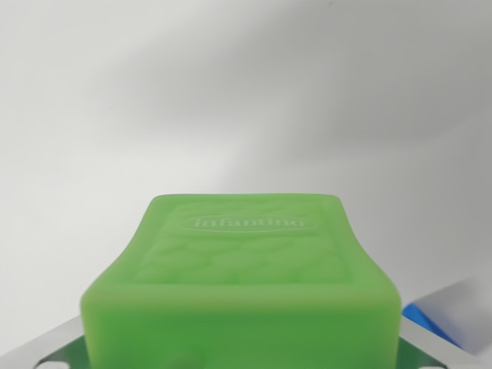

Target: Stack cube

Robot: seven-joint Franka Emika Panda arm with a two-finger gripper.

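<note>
A soft green cube [244, 269] with "infantino" embossed on its upper face fills the lower middle of the wrist view, very close and slightly blurred. My gripper [243, 347] holds it. One silvery finger [58, 347] shows at the cube's lower left and the other finger [421, 350] at its lower right, both pressed against its sides. A small patch of a blue object [417, 314] peeks out at the wrist view's right, just beyond the green cube's corner. Most of it is hidden, so its shape is unclear.
A plain white surface [231, 100] spreads behind and around the cube. A pale blurred edge [461, 307] crosses the lower right corner, next to the blue patch.
</note>
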